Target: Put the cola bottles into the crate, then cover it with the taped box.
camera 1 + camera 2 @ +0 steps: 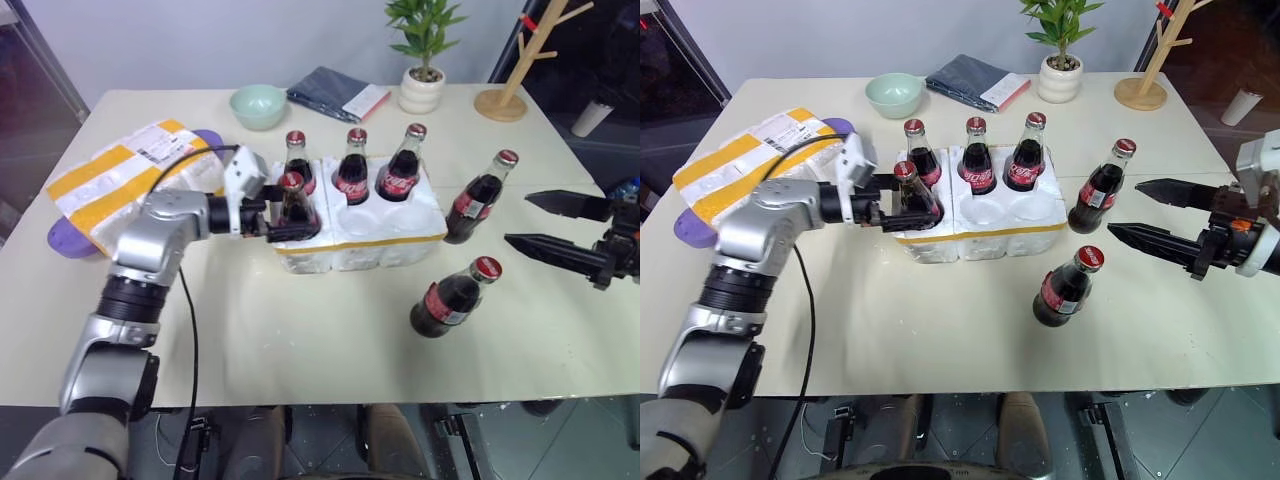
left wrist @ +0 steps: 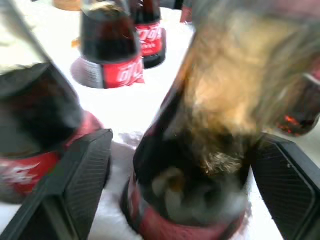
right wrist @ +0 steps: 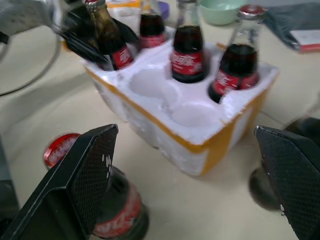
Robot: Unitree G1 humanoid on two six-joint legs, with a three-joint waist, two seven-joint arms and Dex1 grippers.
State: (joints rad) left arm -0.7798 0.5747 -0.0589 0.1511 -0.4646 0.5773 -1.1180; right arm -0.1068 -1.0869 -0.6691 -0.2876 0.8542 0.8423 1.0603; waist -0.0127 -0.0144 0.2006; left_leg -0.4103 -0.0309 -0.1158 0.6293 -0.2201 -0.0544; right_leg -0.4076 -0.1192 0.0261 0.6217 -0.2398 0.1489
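Crate: the white styrofoam crate (image 1: 360,232) with a thin yellow strip sits mid-table, six wells in two rows of three.
Bottles in crate: four cola bottles stand in wells — the whole far row at left (image 1: 297,160), middle (image 1: 353,167) and right (image 1: 401,164), plus the near-left well (image 1: 292,200). The near-middle and near-right wells hold nothing.
Bottles outside: one cola bottle (image 1: 479,198) stands on the table just right of the crate; another (image 1: 454,298) stands nearer, to the crate's near right, well apart from it.
Left gripper: the left gripper (image 1: 287,212) reaches in from the left at the near-left well, its black fingers on either side of that bottle. In the left wrist view the fingers (image 2: 82,172) stand spread, with a gap showing between each pad and the glass, so the bottle is not clamped.
Right gripper: the right gripper (image 1: 1135,212) hovers over the right side of the table, pointing left toward the crate, fingers wide apart and holding nothing. It is near the bottle standing beside the crate, not touching it.
Taped box: the taped box (image 1: 125,176), white with wide yellow bands and a shipping label, lies at the far left of the table, partly on a purple tray (image 1: 60,238).
Far edge: a pale green bowl (image 1: 258,105), a folded dark cloth (image 1: 325,90), a potted plant (image 1: 423,60) and a wooden stand (image 1: 510,85) line the far side.
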